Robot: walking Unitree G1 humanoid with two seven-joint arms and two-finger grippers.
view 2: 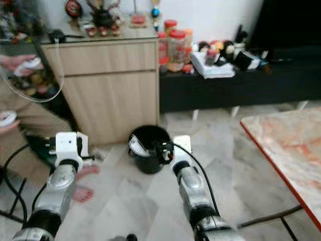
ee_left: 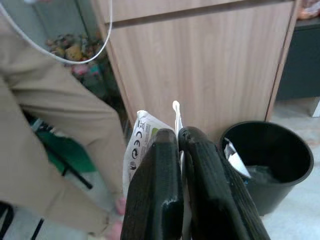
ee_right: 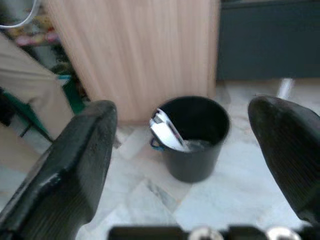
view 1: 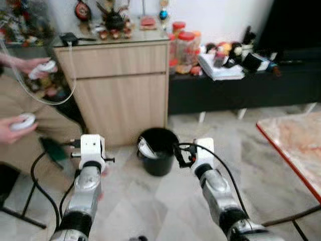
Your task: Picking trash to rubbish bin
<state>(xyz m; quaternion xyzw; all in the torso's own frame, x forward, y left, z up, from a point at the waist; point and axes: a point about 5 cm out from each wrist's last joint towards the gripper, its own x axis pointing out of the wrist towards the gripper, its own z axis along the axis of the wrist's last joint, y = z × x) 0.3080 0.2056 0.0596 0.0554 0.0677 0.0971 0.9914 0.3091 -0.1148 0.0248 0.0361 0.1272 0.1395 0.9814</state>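
Note:
A black rubbish bin point(view 1: 158, 150) stands on the tiled floor in front of a wooden cabinet point(view 1: 120, 90). A white piece of trash point(ee_right: 167, 131) leans inside it against the rim. My left gripper point(ee_left: 177, 135) is raised to the left of the bin and is shut on a crumpled white wrapper point(ee_left: 139, 145) with printed marks, which sticks out past the fingertips. My right gripper point(ee_right: 182, 112) is open and empty, its fingers point(view 1: 183, 153) well short of the bin and pointing at it.
A person sits at the left holding white controllers point(view 1: 22, 122), with a bare foot point(view 2: 83, 193) on the floor near my left arm. A red-edged table point(view 1: 296, 145) is at the right. A low black bench point(view 1: 241, 85) with jars stands behind.

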